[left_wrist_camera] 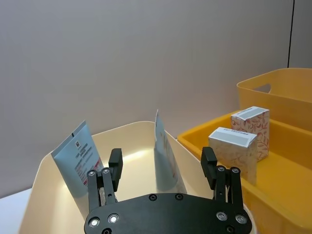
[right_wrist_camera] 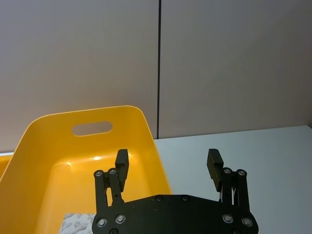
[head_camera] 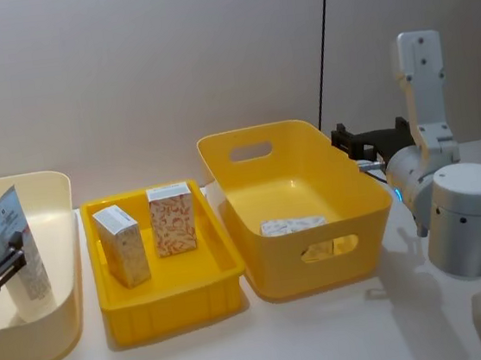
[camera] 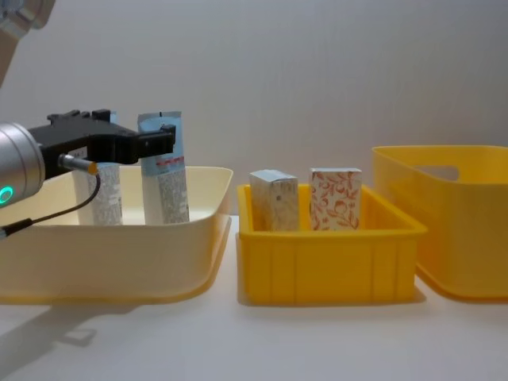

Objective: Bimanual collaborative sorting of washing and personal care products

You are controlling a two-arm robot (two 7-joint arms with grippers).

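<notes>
Squeeze tubes [camera: 163, 171] stand upright in the cream bin [camera: 111, 262]. Each is tall and flat, light blue at the crimped top end and white with fine print and a little red lettering below. In the left wrist view one tube shows its broad face, leaning on the bin wall, and the other stands edge-on.

The left gripper [left_wrist_camera: 162, 168] hangs over the cream bin with its fingers [left_wrist_camera: 115, 168] spread wide. The edge-on tube sits between them, and neither pad touches it.

Taking the yellow tray [head_camera: 171, 296] as the clock's centre, the cream bin lies at nine o'clock and the deep yellow bin [head_camera: 319, 262] at three. Two small cartons stand upright in the tray. The marbled carton [head_camera: 122, 244] is pale and speckled, and it stands at about eight o'clock from the orange-leaf carton [head_camera: 173, 218], near it but apart. A third carton [head_camera: 292, 224], pale with leaf print, lies flat on the deep bin's floor.

The right gripper [right_wrist_camera: 168, 168] hovers over the deep bin's rim at about two o'clock, its fingers parted and holding nothing.
</notes>
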